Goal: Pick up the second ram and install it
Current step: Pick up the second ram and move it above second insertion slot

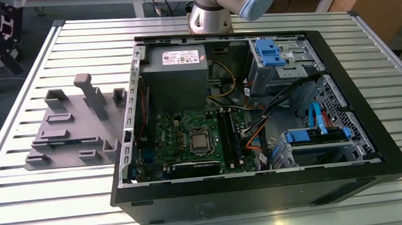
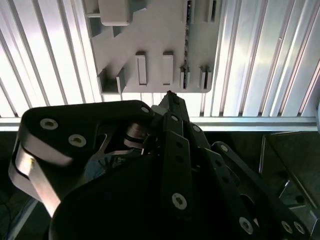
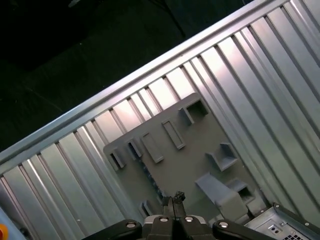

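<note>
The second ram stands edge-on in a slot of the grey fixture, a thin dark strip in both wrist views (image 3: 151, 176) (image 2: 187, 35). My gripper (image 3: 174, 199) hangs well above the fixture (image 1: 69, 126), its tip (image 2: 169, 95) over the fixture's edge farthest from the computer case. The two fingers are pressed together with nothing between them. The black memory slots (image 1: 227, 137) lie on the green motherboard (image 1: 181, 126) beside the processor, inside the open case.
The open black computer case (image 1: 363, 110) fills the middle and right of the ribbed metal table (image 1: 69, 47), with power supply (image 1: 175, 68), drive bays and loose cables inside. The arm's base (image 1: 209, 15) stands behind the case. The table edge (image 3: 100, 107) runs past the fixture.
</note>
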Action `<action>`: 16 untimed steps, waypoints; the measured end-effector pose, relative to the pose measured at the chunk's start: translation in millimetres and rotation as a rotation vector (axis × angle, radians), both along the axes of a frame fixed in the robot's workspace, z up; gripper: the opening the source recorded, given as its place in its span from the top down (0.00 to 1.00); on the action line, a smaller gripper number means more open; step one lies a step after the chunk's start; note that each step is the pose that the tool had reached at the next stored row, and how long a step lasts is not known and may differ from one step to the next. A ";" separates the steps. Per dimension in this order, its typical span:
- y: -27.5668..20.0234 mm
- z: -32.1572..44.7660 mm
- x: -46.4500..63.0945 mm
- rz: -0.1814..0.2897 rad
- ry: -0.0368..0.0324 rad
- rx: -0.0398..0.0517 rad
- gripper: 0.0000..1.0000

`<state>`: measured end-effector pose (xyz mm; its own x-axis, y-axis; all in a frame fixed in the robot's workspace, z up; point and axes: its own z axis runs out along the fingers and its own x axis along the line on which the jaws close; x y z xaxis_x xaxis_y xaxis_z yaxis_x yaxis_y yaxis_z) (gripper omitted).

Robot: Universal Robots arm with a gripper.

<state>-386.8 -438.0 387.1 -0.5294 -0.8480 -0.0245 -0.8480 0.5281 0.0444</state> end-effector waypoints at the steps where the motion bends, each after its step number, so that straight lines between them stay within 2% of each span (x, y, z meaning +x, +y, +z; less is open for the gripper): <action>1: -0.1 0.0 0.0 0.010 0.0000 -0.0001 0.89; 9: -0.6 -0.2 0.0 0.092 -0.0001 0.0001 0.89; 13: -0.7 -0.6 -0.1 0.145 -0.0002 0.0002 0.89; 15: -1.1 -0.8 -0.1 0.191 -0.0002 0.0000 0.89; 16: -1.3 -0.9 -0.2 0.194 -0.0006 -0.0001 0.89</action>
